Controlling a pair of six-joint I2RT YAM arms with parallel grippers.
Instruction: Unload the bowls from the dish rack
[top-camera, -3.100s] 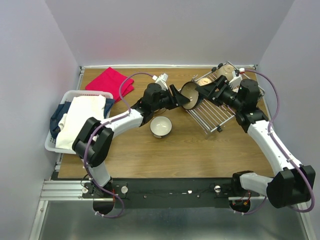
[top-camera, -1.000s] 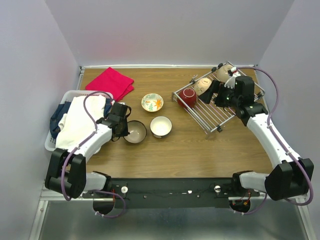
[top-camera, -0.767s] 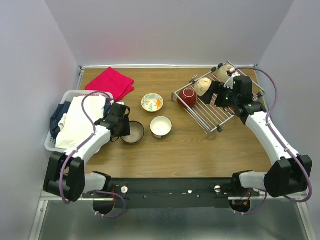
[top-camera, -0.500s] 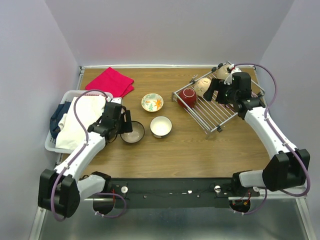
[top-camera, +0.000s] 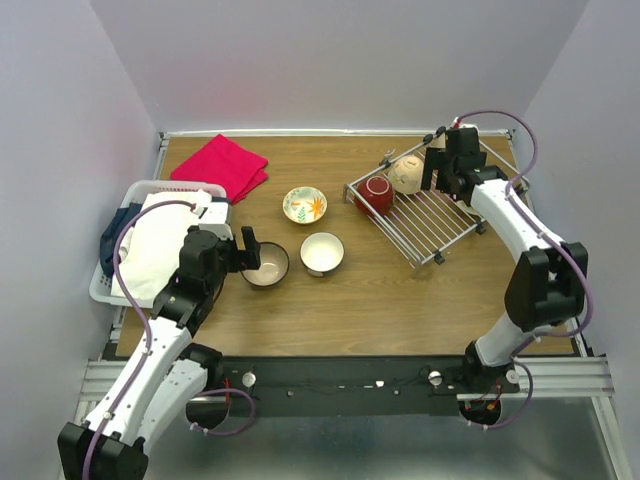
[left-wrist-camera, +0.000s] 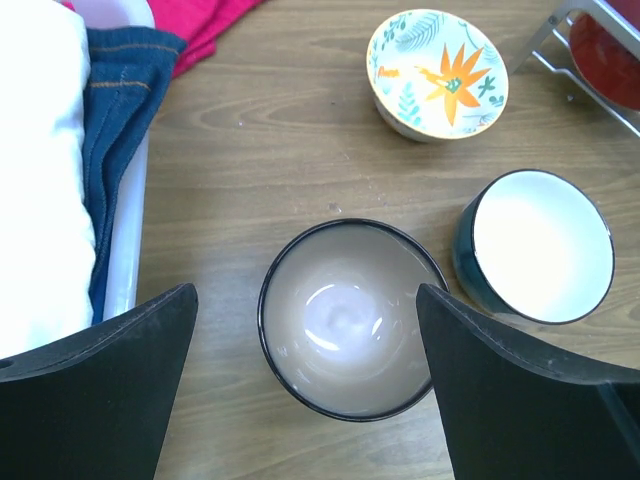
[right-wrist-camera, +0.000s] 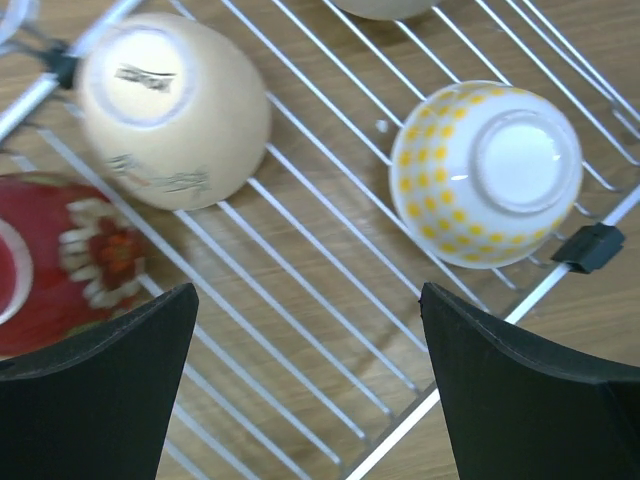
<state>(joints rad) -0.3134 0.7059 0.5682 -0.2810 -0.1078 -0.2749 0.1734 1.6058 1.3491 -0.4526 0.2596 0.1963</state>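
Observation:
Three bowls stand upright on the wooden table: a dark-rimmed tan bowl (top-camera: 268, 264) (left-wrist-camera: 350, 318), a teal bowl with a white inside (top-camera: 322, 253) (left-wrist-camera: 540, 260) and a floral bowl (top-camera: 305, 205) (left-wrist-camera: 437, 60). My left gripper (top-camera: 250, 255) (left-wrist-camera: 305, 292) is open well above the tan bowl, both fingers clear of it, holding nothing. The dish rack (top-camera: 432, 222) (right-wrist-camera: 515, 313) holds a red bowl (top-camera: 376, 194) (right-wrist-camera: 60, 260), an overturned cream bowl (top-camera: 406, 175) (right-wrist-camera: 175, 110) and an overturned yellow-dotted bowl (right-wrist-camera: 485, 175). My right gripper (top-camera: 440, 180) (right-wrist-camera: 308, 292) hangs open over the rack bars between them.
A white plastic basket (top-camera: 105, 285) (left-wrist-camera: 125, 250) with a white cloth (left-wrist-camera: 40, 180) and jeans (left-wrist-camera: 120, 100) stands at the left edge, close to my left arm. A red cloth (top-camera: 222, 165) lies at the back left. Another bowl's edge (right-wrist-camera: 380, 8) shows at the rack's far end.
My left gripper has opened and let go of the tan bowl, and the arm has drawn back towards its base. My right gripper has moved to the rack's far end.

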